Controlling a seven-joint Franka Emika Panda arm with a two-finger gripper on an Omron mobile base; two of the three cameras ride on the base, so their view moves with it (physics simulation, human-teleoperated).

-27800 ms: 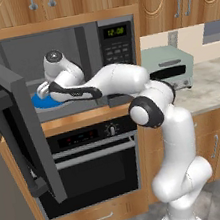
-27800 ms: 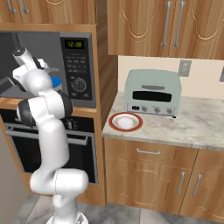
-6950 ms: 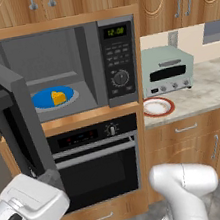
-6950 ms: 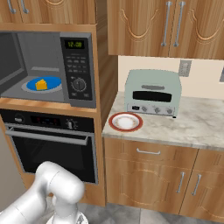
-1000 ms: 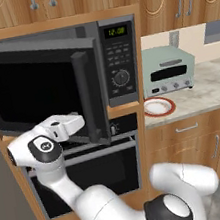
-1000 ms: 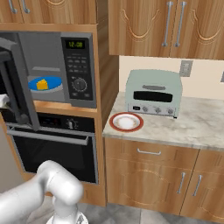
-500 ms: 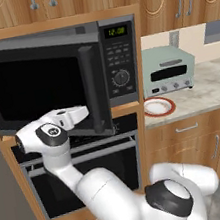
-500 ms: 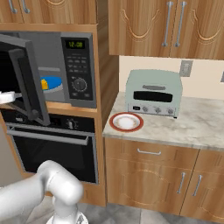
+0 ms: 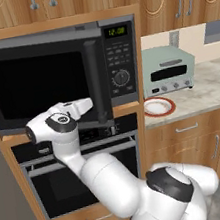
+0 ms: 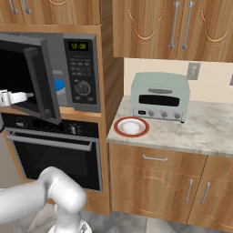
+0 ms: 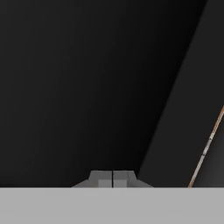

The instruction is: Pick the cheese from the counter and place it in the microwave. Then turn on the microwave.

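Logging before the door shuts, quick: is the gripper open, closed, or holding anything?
Gripper: closed, fingertips together, holding nothing, up against the dark glass of the microwave door.

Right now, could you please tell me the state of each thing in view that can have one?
microwave door: ajar, nearly shut.
microwave display: lit green.
claw: shut, empty, against the door glass.
toaster oven: door closed.
red-rimmed plate: empty, on the counter.
oven: door closed.
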